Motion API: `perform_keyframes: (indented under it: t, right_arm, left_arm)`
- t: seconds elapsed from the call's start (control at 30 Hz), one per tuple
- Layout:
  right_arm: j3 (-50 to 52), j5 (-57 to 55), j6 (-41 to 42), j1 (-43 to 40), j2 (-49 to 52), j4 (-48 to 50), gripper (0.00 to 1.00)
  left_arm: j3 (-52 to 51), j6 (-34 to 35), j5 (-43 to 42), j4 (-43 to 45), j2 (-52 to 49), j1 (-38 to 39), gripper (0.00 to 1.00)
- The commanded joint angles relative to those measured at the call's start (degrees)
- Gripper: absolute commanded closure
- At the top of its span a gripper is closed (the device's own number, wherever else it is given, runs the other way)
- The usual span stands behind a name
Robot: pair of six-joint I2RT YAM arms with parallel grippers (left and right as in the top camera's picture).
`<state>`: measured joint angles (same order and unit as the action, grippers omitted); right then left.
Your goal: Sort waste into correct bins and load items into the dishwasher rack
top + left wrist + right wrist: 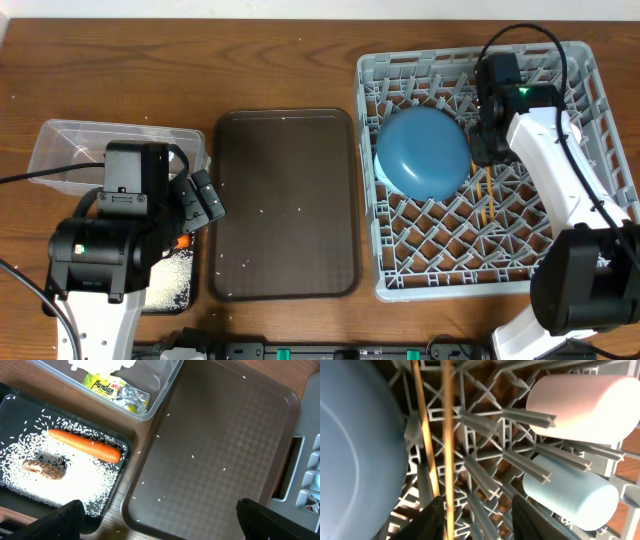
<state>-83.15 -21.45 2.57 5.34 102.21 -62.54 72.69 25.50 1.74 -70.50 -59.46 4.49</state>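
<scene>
The grey dishwasher rack (590,80) holds the blue bowl (422,152) and the wooden chopsticks (488,200). My right gripper (487,150) hangs open over the chopsticks (446,435), holding nothing (480,522). The pink cup (580,407) and pale blue cup (570,492) lie on pegs beside it. The bowl is upside down. My left gripper (160,527) is wide open and empty between the black tray (20,410) and the serving tray. The black tray holds the carrot (85,445), the brown lump (42,468) and rice (85,485). The clear tub (165,385) holds the wrapper (115,391) and napkin (95,365).
The dark brown serving tray (285,200) lies between the bins and the rack, with a few rice grains scattered on it (225,435). Some grains lie on the wooden table by the black tray. My left arm (120,230) covers most of the black tray from above.
</scene>
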Motion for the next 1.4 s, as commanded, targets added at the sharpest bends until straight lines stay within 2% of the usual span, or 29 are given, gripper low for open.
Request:
perform_keyframes:
  t: [0.0,0.13,0.23,0.27,0.3,0.33,0.43,0.5,0.57,0.63,0.67,0.7,0.83,1.0,1.07,1.17,1.37]
  right_arm:
    - [-0.1,5.9,1.4,1.1,-4.4,-0.5,0.61]
    - [-0.1,21.6,2.7,4.1,-11.2,-1.2,0.60]
    - [-0.1,33.6,2.7,8.1,-18.3,0.1,0.50]
    - [-0.1,35.3,2.8,9.4,-20.4,0.6,0.43]
    - [-0.1,36.3,3.3,10.7,-22.7,1.0,0.30]
    - [-0.1,36.5,4.7,12.3,-25.3,1.3,0.01]
    - [-0.1,36.3,9.5,16.4,-32.0,0.9,0.01]
    - [-0.1,32.6,9.2,18.2,-35.8,-0.3,0.01]
    - [-0.1,27.4,9.2,18.7,-39.4,-1.9,0.09]
    - [-0.1,24.3,8.9,18.6,-42.7,-3.9,0.11]
    - [-0.1,22.9,8.4,18.6,-44.0,-4.9,0.09]
    - [-0.1,21.2,7.8,18.6,-45.5,-6.2,0.01]
    - [-0.1,14.0,7.6,18.6,-50.4,-10.3,0.01]
    - [0.1,13.6,7.6,18.6,-54.5,-17.1,0.01]
    - [0.9,11.5,7.6,17.5,-55.7,-15.3,0.01]
    - [4.7,10.4,7.6,12.8,-59.2,-7.1,0.01]
    - [20.8,13.4,7.6,3.7,-67.8,11.7,0.01]
  left_arm:
    - [0.3,0.1,0.9,-0.2,-0.1,-0.3,0.02]
    - [0.3,0.1,0.9,-0.2,-0.1,-0.3,0.02]
    - [0.3,0.1,0.9,-0.2,-0.1,-0.3,0.02]
    - [0.3,0.1,0.9,-0.2,-0.1,-0.3,0.02]
    - [0.3,0.1,0.9,-0.2,-0.1,-0.3,0.02]
    - [0.3,0.1,0.9,-0.2,-0.1,-0.3,0.02]
    - [0.3,0.1,0.9,-0.2,-0.1,-0.3,0.02]
    - [0.3,0.1,0.9,-0.2,-0.1,-0.3,0.02]
    - [0.3,0.1,0.9,-0.2,-0.1,-0.3,0.02]
    - [0.3,0.1,0.9,-0.2,-0.1,-0.3,0.02]
    - [0.3,0.1,0.9,-0.2,-0.1,-0.3,0.02]
    - [0.3,0.1,0.9,-0.2,-0.1,-0.3,0.02]
    - [0.3,0.1,0.9,-0.2,-0.1,-0.3,0.02]
    - [0.3,0.1,0.9,-0.2,-0.1,-0.3,0.02]
    - [0.3,0.1,0.9,-0.2,-0.1,-0.3,0.02]
    - [0.3,0.1,0.9,-0.2,-0.1,-0.3,0.02]
    - [0.3,0.1,0.9,-0.2,-0.1,-0.3,0.02]
